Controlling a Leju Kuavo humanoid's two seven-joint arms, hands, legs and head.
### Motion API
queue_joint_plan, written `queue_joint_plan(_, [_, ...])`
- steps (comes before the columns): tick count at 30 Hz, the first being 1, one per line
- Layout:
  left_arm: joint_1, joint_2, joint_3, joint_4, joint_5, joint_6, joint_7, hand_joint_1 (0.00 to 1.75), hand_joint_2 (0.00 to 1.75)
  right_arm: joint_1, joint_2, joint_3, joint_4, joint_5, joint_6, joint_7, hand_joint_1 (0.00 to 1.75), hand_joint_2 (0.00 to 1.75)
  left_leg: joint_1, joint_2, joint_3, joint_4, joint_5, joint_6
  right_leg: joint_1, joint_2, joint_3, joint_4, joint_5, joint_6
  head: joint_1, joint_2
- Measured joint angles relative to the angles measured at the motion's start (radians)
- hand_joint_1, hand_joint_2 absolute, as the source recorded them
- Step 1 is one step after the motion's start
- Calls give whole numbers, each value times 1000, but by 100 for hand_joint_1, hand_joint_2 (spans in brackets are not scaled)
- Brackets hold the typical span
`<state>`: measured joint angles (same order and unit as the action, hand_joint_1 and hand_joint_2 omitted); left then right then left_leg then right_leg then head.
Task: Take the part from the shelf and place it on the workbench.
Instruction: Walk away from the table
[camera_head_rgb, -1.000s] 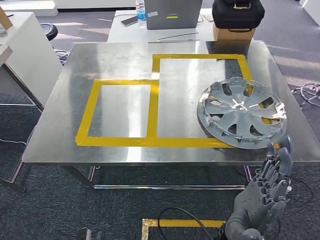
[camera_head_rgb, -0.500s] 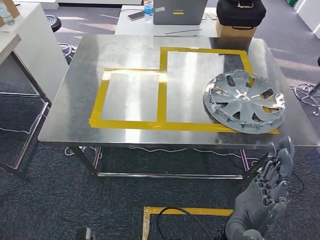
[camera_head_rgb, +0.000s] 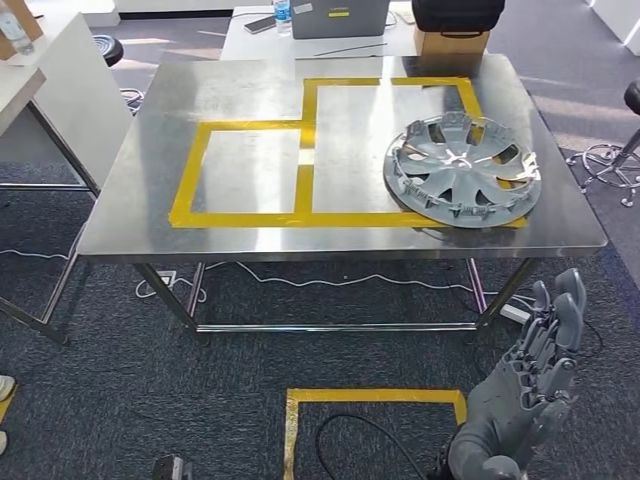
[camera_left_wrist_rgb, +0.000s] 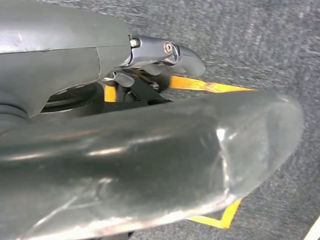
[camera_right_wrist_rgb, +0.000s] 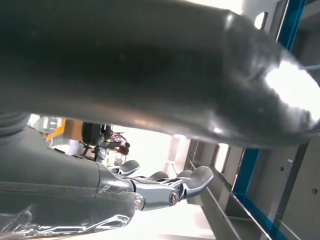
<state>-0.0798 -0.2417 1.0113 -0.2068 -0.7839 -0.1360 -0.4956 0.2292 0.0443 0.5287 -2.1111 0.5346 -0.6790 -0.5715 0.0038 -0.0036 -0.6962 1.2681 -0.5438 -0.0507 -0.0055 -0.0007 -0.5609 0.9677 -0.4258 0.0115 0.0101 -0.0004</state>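
- Currently, the grey wheel cover (camera_head_rgb: 460, 170) lies flat on the steel workbench (camera_head_rgb: 226, 90), right of centre in the head view, overlapping the right and lower edges of the larger yellow tape rectangle (camera_head_rgb: 385, 82).
- A smaller yellow tape rectangle (camera_head_rgb: 181, 180) adjoins it to the left.
- Right hand (camera_head_rgb: 532, 385): lower right of the head view, below the workbench edge, well apart from the wheel cover. Fingers extended and slightly spread; nothing in it.
- Left hand (camera_left_wrist_rgb: 113, 150): seen in the left wrist view over grey carpet with yellow floor tape (camera_left_wrist_rgb: 203, 85). Thumb and one finger extended, nothing visible in the grasp; I cannot tell the full finger position.
- Top of the head view: laptop (camera_head_rgb: 340, 15), water bottle (camera_head_rgb: 282, 14), black bag (camera_head_rgb: 456, 12) on a cardboard box (camera_head_rgb: 449, 42).
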Motion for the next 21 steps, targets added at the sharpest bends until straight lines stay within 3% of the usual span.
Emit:
queue_joint_plan(1, [0, 0, 0, 0, -2, -3, -4, 0, 0, 0, 0, 0, 0, 0, 0, 0, 0, 0, 0, 0, 22, -9, 31, 0, 0, 0, -14, 1, 10, 2, 0, 0])
queue_joint_plan(3, [0, 2, 0, 0, -5, -12, -13, 0, 0, 0, 0, 0, 0, 0, 0, 0, 0, 0, 0, 0, 115, -113, 76, 4, 0, -1, -37, 4, 28, 10, 0, 0])
queue_joint_plan(5, [-3, 2, -1, 0, -6, -19, -17, 0, 0, 1, 0, 0, 0, 1, 0, 0, 0, 0, -2, 0, 212, -249, 58, 14, 4, 0, -54, 16, 40, 19, -1, 0])
queue_joint_plan(6, [-5, 2, -1, 0, -8, -21, -18, 0, 0, 1, 0, 0, 0, 1, 0, -1, 0, 0, -3, -1, 236, -290, 41, 22, 6, -1, -62, 21, 47, 24, -1, 0])
queue_joint_plan(9, [0, 1, -2, 0, -11, -23, -21, 0, 0, 2, 0, -1, 0, 2, 0, -1, 0, 0, -1, 0, 231, -312, 33, 49, 4, -2, -86, 42, 48, 38, 0, 0])
queue_joint_plan(11, [5, 1, -2, 0, -12, -24, -23, 0, 0, 3, 0, -2, 0, 2, 0, -2, 0, 0, 1, 2, 224, -312, 43, 62, 3, -1, -121, 123, -5, 48, 3, 0])
queue_joint_plan(13, [5, 2, -3, 0, -12, -25, -25, 0, 0, 3, 0, -2, 0, 2, 0, -2, 0, 0, -1, 3, 215, -311, 53, 67, 3, -1, -174, 264, -78, 54, 6, 0])
queue_joint_plan(14, [6, 2, -3, 0, -12, -25, -26, 0, 0, 3, 0, -2, 0, 2, -1, -2, 0, 0, -1, 3, 211, -311, 57, 68, 3, -1, -189, 314, -97, 55, 6, 0])
queue_joint_plan(15, [7, 2, -3, 0, -12, -25, -26, 0, 0, 3, 0, -2, 0, 2, -1, -2, 0, 0, -2, 3, 207, -311, 61, 67, 3, -1, -186, 328, -99, 54, 6, 0])
queue_joint_plan(16, [7, 2, -3, 0, -13, -24, -26, 0, 0, 3, 0, -2, 0, 2, -1, -2, 0, 0, -2, 3, 205, -311, 64, 66, 3, -1, -160, 298, -83, 53, 6, 0])
queue_joint_plan(19, [7, 2, -3, 0, -12, -21, -25, 0, 0, 2, 0, -2, 0, 1, -1, -2, 0, 0, -4, 1, 202, -307, 67, 60, 3, -1, -27, 89, -20, 44, 6, 0])
queue_joint_plan(21, [7, 2, -3, 0, -12, -18, -18, 0, 0, 1, 0, -1, 0, 0, -1, -2, 0, 0, -7, 1, 197, -304, 70, 50, 6, 2, 5, 30, -15, 36, 5, 0])
